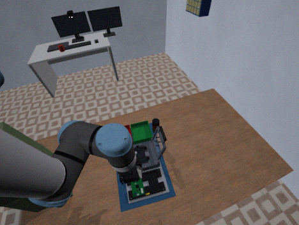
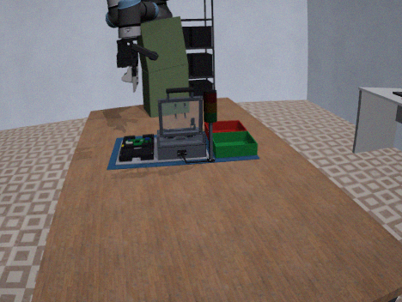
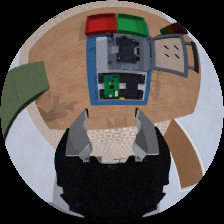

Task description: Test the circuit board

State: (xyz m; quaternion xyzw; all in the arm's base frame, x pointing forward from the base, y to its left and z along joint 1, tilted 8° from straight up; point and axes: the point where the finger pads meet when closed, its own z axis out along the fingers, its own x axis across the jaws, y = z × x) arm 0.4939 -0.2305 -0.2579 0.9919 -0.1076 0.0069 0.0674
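Note:
The green circuit board (image 1: 137, 186) (image 2: 139, 141) (image 3: 111, 85) lies component side up in the left part of the black tray (image 1: 156, 186) (image 2: 137, 154) (image 3: 132, 93), as the wrist view shows it. The tester (image 1: 150, 166) (image 2: 180, 151) (image 3: 128, 66) stands beside the tray with its lid (image 2: 160, 117) (image 3: 186, 56) standing open. No board shows in the tester; its two pins and the lone black post are too small to make out. My gripper (image 3: 111, 108) is open and empty, high above the table and off to one side of the tray. The signal light (image 1: 155, 123) (image 2: 210, 106) (image 3: 174, 29) looks dark.
The green bin (image 1: 141, 131) (image 2: 234, 149) (image 3: 132, 24) and red bin (image 1: 128, 128) (image 2: 225, 126) (image 3: 101, 25) stand side by side beyond the tester. The signal light's thin pole stands near the green bin. A green pedestal (image 2: 165, 64) (image 3: 25, 87) is at the table's end.

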